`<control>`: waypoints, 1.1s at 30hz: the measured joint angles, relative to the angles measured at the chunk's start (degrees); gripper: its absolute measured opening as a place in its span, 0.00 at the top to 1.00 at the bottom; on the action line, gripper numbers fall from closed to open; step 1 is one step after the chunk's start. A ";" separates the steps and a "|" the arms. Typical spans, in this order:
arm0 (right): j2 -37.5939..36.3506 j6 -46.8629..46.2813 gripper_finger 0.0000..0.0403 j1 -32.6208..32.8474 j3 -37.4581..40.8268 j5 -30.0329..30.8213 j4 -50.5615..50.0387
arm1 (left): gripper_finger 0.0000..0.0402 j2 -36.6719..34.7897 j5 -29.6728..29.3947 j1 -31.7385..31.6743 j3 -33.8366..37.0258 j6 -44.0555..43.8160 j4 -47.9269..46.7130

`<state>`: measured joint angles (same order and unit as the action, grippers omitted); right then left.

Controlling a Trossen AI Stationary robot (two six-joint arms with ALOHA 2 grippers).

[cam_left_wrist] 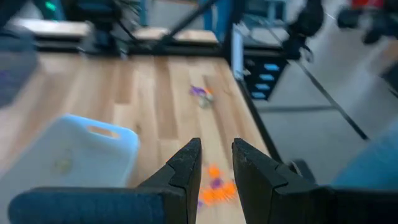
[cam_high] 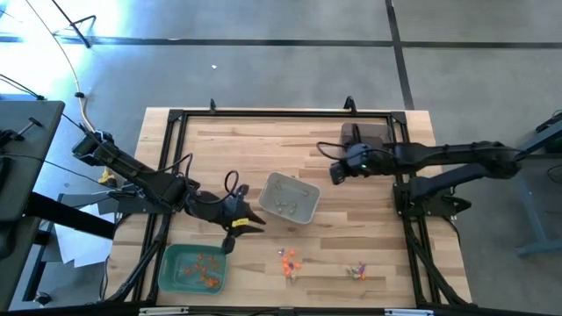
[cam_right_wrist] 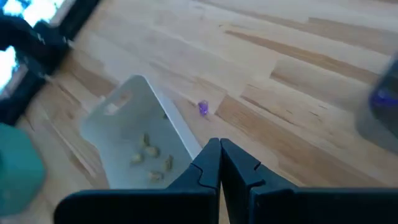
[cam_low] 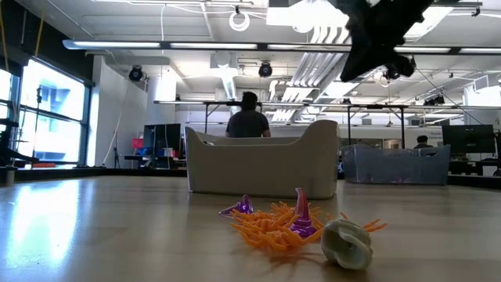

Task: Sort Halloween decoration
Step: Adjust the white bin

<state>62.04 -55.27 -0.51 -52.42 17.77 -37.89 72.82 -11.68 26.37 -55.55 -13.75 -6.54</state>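
Note:
The Halloween decoration lies in small heaps near the table's front edge: an orange heap (cam_high: pixel 290 261) and a mixed purple one (cam_high: pixel 356 272), seen close as orange strands (cam_low: pixel 270 225), purple pieces (cam_low: pixel 302 219) and a pale piece (cam_low: pixel 347 243). One purple trinket (cam_right_wrist: pixel 203 108) lies alone beside the grey tray (cam_high: pixel 291 197). My left gripper (cam_high: pixel 253 219) hovers open just left of that tray, nothing between its fingers (cam_left_wrist: pixel 186 167). My right gripper (cam_right_wrist: pixel 220 155) is shut and empty, above the table to the right of the grey tray (cam_right_wrist: pixel 124 118).
A green tray (cam_high: pixel 171 276) at the front left holds orange trinkets. The grey tray holds pale trinkets (cam_right_wrist: pixel 149 155). A dark tray (cam_high: pixel 373 136) stands at the back right under my right arm. A black frame (cam_high: pixel 176 118) runs around the table. A person stands beyond the table (cam_low: pixel 248 117).

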 joint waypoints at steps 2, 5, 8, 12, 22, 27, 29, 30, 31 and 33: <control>2.60 3.84 1.00 -1.68 0.00 -2.02 2.16 | 0.81 0.00 -2.37 -0.20 0.00 0.38 1.26; 6.06 9.74 0.98 -4.29 0.00 -3.86 5.03 | 0.81 0.00 -5.05 -0.19 0.00 0.45 1.80; 8.53 14.87 0.95 -7.37 0.00 -6.63 7.70 | 0.81 0.00 -7.29 -0.17 0.00 0.51 1.51; 11.26 20.50 0.87 -11.78 0.00 -12.40 11.51 | 0.81 -1.25 -9.66 -1.73 0.00 0.54 -2.95; 21.03 28.40 0.69 -20.31 0.00 -25.00 15.09 | 0.81 -13.57 -11.81 -16.75 -0.06 14.99 -17.50; 26.76 28.79 0.67 -22.14 0.02 -31.20 20.34 | 0.81 -16.40 -9.48 -25.47 -0.11 22.27 -20.83; 28.70 28.78 0.67 -22.42 0.02 -32.54 23.12 | 0.81 -17.33 -7.13 -29.14 0.02 23.58 -23.77; 29.49 28.79 0.67 -22.49 0.02 -33.14 23.93 | 0.81 -17.65 -5.92 -30.80 0.02 24.03 -24.04; 30.35 28.83 0.67 -22.49 0.02 -33.62 25.18 | 0.81 -17.97 -4.92 -32.44 -0.02 24.54 -24.63; 31.89 30.09 0.67 -22.49 0.02 -34.61 26.89 | 0.81 -18.53 -3.47 -35.50 0.00 26.39 -26.28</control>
<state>93.93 -25.19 -23.00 -52.40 -16.84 -11.01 54.28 -15.15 -9.13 -55.55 12.64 -32.82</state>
